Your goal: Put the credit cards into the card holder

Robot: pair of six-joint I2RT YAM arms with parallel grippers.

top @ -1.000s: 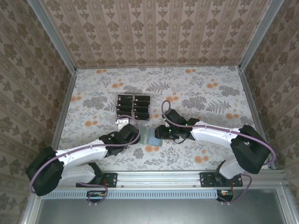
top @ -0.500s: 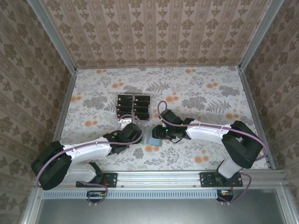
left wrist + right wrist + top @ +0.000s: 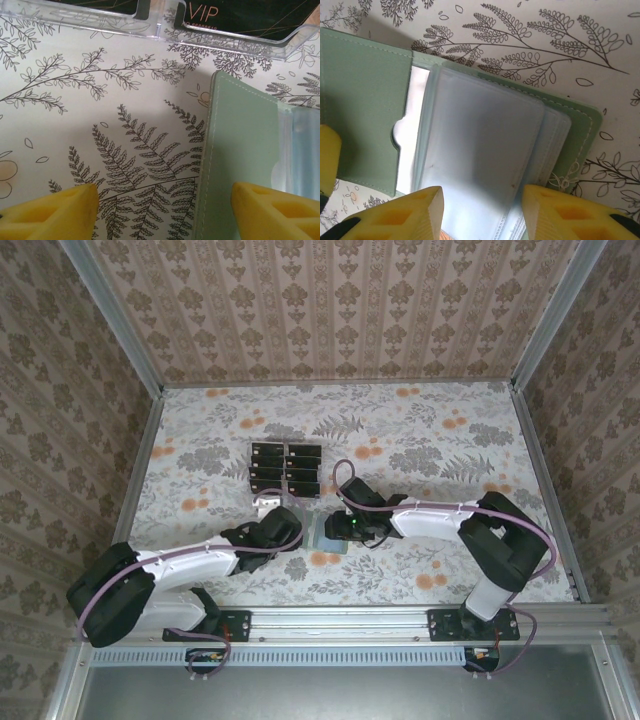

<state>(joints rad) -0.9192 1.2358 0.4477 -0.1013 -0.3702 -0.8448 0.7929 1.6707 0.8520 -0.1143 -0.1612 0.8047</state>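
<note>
Our right tool [image 3: 482, 210] has slid left, gaping like the left tool [image 3: 162, 212] over the opened card holder [image 3: 365, 100]; next we fetch credit cards [image 3: 285, 468].

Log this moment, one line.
left gripper: open, straddling card holder edge | right gripper: open above its clear sleeves | credit cards: in rack

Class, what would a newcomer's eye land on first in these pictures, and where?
The open sage-green card holder lies mid-table, clear sleeves fanned out, with the left gripper and right gripper, yellow-fingered, poised open at it. Just behind stands a clear rack of black credit cards.
</note>
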